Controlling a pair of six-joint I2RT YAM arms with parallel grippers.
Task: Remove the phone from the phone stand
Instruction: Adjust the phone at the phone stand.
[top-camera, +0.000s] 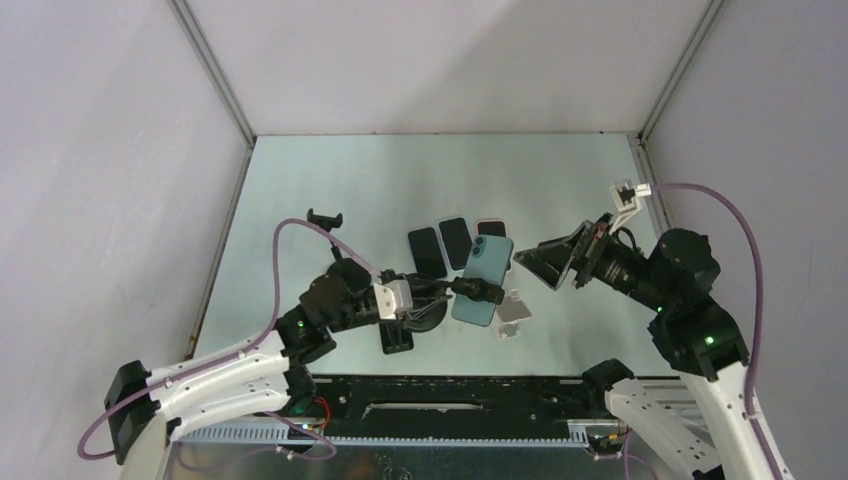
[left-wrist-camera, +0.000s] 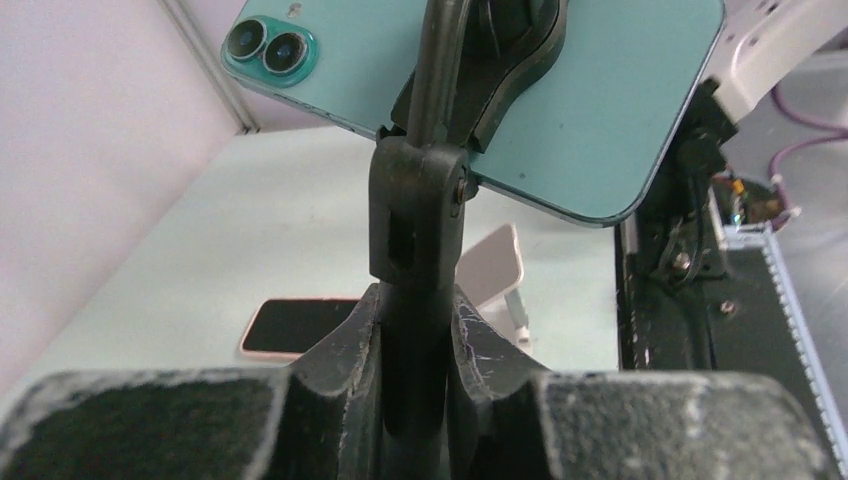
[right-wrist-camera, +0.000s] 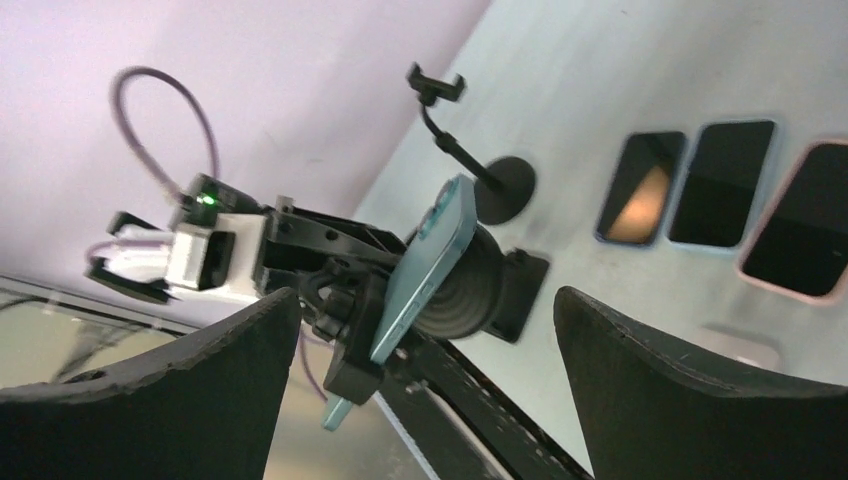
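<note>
A teal phone (top-camera: 483, 280) is clamped in a black phone stand (top-camera: 420, 318) at the middle of the table, raised and tilted. My left gripper (top-camera: 442, 293) is shut on the stand's neck just behind the phone. In the left wrist view the fingers (left-wrist-camera: 345, 345) squeeze the black neck (left-wrist-camera: 415, 215) below the phone's back (left-wrist-camera: 580, 90). My right gripper (top-camera: 545, 262) is open and empty, just right of the phone. In the right wrist view the phone (right-wrist-camera: 425, 265) is edge-on between the spread fingers (right-wrist-camera: 660, 370), further ahead and untouched.
Three dark phones (top-camera: 454, 243) lie flat behind the stand. A second, empty gooseneck stand (top-camera: 325, 218) is at the back left. A small pale folding stand (top-camera: 512, 313) sits right of the teal phone. The black rail (top-camera: 450, 395) runs along the near edge.
</note>
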